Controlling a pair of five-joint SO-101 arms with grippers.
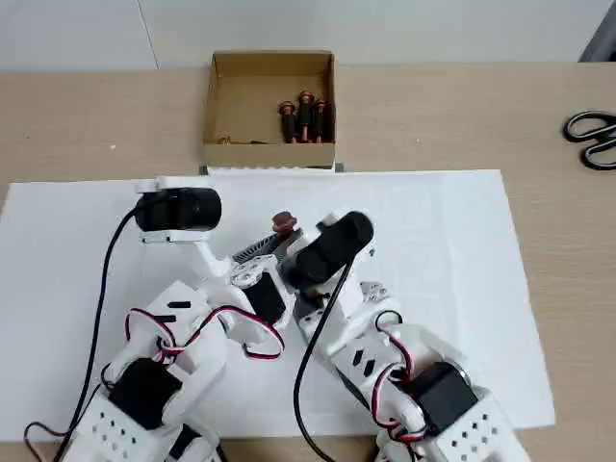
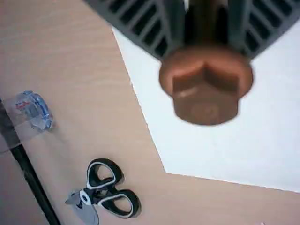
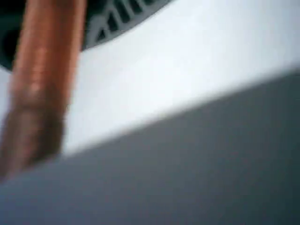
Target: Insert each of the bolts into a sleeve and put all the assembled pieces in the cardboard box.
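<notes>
My left gripper (image 1: 272,241) is shut on a copper bolt (image 1: 282,223) above the middle of the white paper. In the left wrist view, dark ribbed fingers (image 2: 136,23) clamp the shank and the hexagonal bolt head (image 2: 205,84) points outward. My right arm's black wrist camera (image 1: 332,245) sits close against the bolt from the right and covers that arm's gripper. The right wrist view has the bolt's threaded shank (image 3: 42,84) close up over the paper, beside a blurred grey surface. The cardboard box (image 1: 219,106) stands behind the paper with three assembled pieces (image 1: 304,117) upright in its right half.
White paper (image 1: 433,250) covers the work area on the wooden table. Scissors (image 1: 592,138) lie at the far right edge, also scissors (image 2: 105,194) in the left wrist view. A clear and blue object (image 2: 30,110) and a black cable (image 2: 28,178) lie on the wood.
</notes>
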